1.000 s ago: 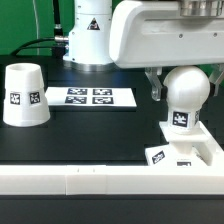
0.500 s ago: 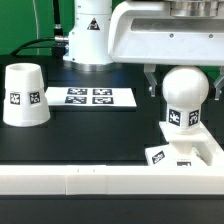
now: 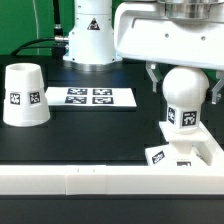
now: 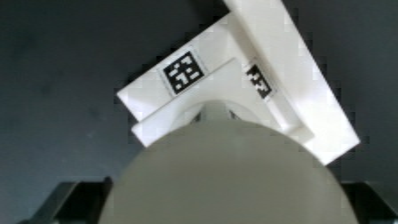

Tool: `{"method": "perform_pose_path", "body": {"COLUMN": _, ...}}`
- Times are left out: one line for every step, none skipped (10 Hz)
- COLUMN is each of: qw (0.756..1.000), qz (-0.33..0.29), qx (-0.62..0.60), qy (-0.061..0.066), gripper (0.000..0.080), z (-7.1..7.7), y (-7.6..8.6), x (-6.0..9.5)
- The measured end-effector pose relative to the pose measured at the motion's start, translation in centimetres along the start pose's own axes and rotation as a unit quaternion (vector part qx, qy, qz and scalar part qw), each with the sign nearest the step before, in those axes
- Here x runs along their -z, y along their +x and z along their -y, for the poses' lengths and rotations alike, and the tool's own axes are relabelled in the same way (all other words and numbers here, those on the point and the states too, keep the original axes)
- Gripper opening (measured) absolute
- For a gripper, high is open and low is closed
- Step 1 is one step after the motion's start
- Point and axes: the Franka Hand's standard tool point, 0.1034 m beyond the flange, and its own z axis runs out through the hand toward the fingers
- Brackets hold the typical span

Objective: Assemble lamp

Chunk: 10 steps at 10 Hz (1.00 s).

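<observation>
So the bulb [image 3: 184, 97] stands upright on the base [image 3: 190, 143], over on the exterior view's right. The gripper [image 3: 181, 80] has its fingers spread around the ball, most likely gripping it. The shade [image 3: 24, 96] sits far off on the tabletop [image 3: 90, 140].

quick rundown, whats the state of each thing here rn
bulb: upright on the base, between the gripper fingers
base: flat on the table by the rail
shade: standing alone, wide end down
gripper: around the bulb; grip can't be confirmed
marker board: flat on the table
</observation>
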Motion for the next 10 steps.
{"method": "perform_pose_path", "body": {"qw": 1.0, "qz": 0.001, "qx": -0.02, "qy": 0.001, "gripper": 0.0577, "z": 0.01, "y": 0.01, "x": 0.0}}
{"method": "perform_pose_path", "body": {"qw": 0.999, "qz": 0.002, "qx": -0.05, "qy": 0.005, "gripper": 0.0577, "z": 0.05, "y": 0.03, "x": -0.03}}
{"method": "perform_pose_path", "body": {"qw": 0.997, "qz": 0.004, "qx": -0.079, "qy": 0.01, "gripper": 0.0577, "z": 0.1, "y": 0.03, "x": -0.07}}
{"method": "perform_pose_path", "body": {"qw": 0.993, "qz": 0.01, "qx": -0.12, "qy": 0.015, "gripper": 0.0577, "z": 0.15, "y": -0.05, "x": -0.09}}
{"method": "perform_pose_path", "body": {"qw": 0.988, "qz": 0.016, "qx": -0.155, "qy": 0.019, "gripper": 0.0577, "z": 0.18, "y": -0.09, "x": -0.1}}
{"method": "perform_pose_path", "body": {"qw": 0.984, "qz": 0.022, "qx": -0.177, "qy": 0.023, "gripper": 0.0577, "z": 0.23, "y": -0.17, "x": -0.13}}
{"method": "perform_pose_path", "body": {"qw": 0.98, "qz": 0.026, "qx": -0.197, "qy": 0.026, "gripper": 0.0577, "z": 0.22, "y": -0.2, "x": -0.17}}
{"method": "perform_pose_path", "body": {"qw": 0.974, "qz": 0.029, "qx": -0.224, "qy": 0.029, "gripper": 0.0577, "z": 0.3, "y": -0.24, "x": -0.17}}
{"method": "perform_pose_path", "body": {"qw": 0.967, "qz": 0.03, "qx": -0.251, "qy": 0.028, "gripper": 0.0577, "z": 0.47, "y": -0.4, "x": -0.1}}
{"method": "perform_pose_path", "body": {"qw": 0.962, "qz": 0.031, "qx": -0.272, "qy": 0.028, "gripper": 0.0577, "z": 0.55, "y": -0.48, "x": -0.06}}
